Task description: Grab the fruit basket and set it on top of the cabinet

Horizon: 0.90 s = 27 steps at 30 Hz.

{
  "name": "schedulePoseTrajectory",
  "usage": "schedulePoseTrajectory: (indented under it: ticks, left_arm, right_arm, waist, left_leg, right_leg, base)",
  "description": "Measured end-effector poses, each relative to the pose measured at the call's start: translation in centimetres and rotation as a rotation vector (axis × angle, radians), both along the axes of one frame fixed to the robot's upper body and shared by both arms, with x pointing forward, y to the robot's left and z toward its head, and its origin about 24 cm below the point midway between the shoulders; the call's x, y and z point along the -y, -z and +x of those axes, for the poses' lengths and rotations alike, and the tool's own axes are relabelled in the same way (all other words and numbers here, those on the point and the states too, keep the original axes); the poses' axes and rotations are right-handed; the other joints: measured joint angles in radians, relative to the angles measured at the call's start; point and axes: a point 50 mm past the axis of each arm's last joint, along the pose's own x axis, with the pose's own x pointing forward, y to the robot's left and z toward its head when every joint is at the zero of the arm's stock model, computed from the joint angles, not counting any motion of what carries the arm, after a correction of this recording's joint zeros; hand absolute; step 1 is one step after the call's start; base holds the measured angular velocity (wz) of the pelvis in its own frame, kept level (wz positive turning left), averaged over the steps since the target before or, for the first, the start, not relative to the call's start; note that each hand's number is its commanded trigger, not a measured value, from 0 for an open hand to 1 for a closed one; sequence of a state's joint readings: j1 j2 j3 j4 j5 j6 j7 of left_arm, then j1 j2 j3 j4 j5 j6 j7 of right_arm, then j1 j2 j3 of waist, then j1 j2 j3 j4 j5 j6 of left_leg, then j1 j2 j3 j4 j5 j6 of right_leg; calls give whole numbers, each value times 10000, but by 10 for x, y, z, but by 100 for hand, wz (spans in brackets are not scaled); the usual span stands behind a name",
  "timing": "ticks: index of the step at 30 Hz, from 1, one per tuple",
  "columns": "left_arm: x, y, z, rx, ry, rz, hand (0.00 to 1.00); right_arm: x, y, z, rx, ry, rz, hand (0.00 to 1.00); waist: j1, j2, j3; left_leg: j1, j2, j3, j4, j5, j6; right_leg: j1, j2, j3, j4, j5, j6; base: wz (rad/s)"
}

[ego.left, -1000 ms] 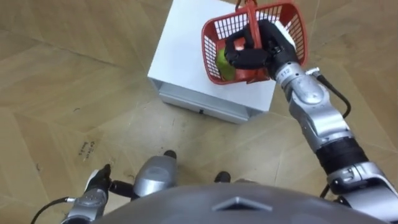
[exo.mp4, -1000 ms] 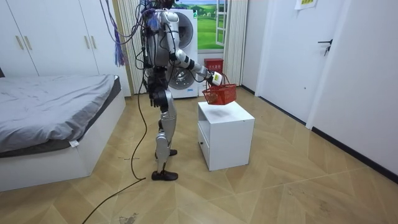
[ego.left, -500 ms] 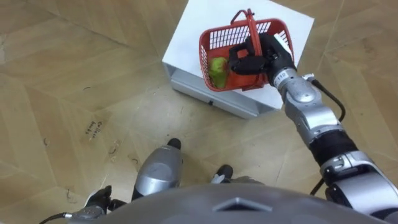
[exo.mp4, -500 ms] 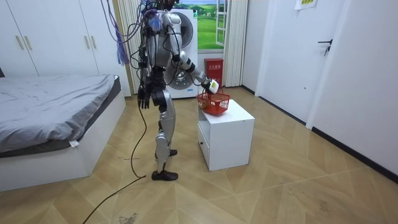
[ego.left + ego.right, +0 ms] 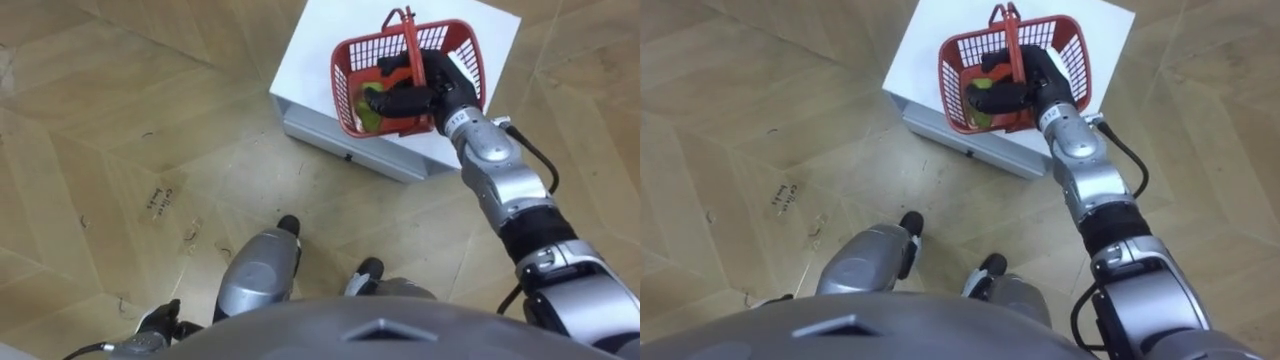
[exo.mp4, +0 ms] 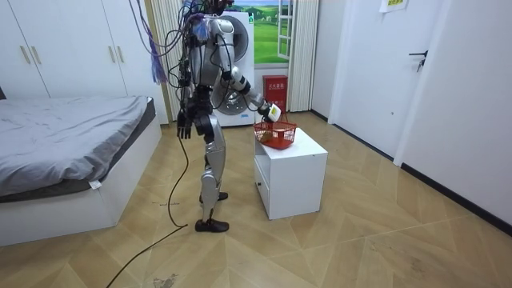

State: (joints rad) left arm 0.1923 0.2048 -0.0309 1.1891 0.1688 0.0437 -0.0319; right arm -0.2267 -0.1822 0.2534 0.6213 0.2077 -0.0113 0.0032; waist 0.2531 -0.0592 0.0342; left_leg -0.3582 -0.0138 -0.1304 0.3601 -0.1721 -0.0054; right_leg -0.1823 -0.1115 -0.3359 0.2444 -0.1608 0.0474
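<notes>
The right hand [image 5: 428, 92], reaching toward 11 o'clock, has its fingers curled round the 12-to-6 handle [image 5: 408, 45] of the basket [image 5: 346, 98] over the tabletop [image 5: 318, 62].

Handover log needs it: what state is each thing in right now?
red basket: upright, handle up, over the white cabinet.
right hand: opening on the basket's handle.
green fruit: inside the basket.
white cabinet: drawer shut.
left hand: open, hanging at the robot's side.
</notes>
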Motion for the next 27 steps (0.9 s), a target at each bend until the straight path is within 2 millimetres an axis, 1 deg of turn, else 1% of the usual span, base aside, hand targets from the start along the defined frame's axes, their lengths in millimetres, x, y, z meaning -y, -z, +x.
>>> schedulePoseTrajectory:
  ticks: [6,18,23,27]
  left_arm:
    - [1,0,0,-42,135,-53,0]
    - [2,0,1,-52,159,-237,0]
    - [2,0,4,86,201,-249,0]
    - [3,0,6,197,223,-267,0]
  right_arm:
    - [1,2,-1,-119,116,147,0]
    - [1,2,-1,-138,152,203,0]
    - [0,5,-3,-226,169,189,0]
    - [0,9,-6,-398,182,159,0]
  waist:
    - [-2,81,-14]
    - [-13,75,-17]
    - [-18,41,-37]
    - [-77,-84,-56]
  left_leg:
    - [15,2,112,-18,-11,17]
    - [36,0,171,81,-21,37]
    - [43,6,172,131,-21,38]
    - [138,2,172,157,-21,38]
  right_leg:
    - [-64,-65,10,154,-34,57]
    - [-64,-99,26,272,-35,58]
    - [-52,-99,26,298,-35,58]
    - [69,-98,24,281,-38,63]
  base:
    - [-3]
    - [-1]
    - [0]
    - [0]
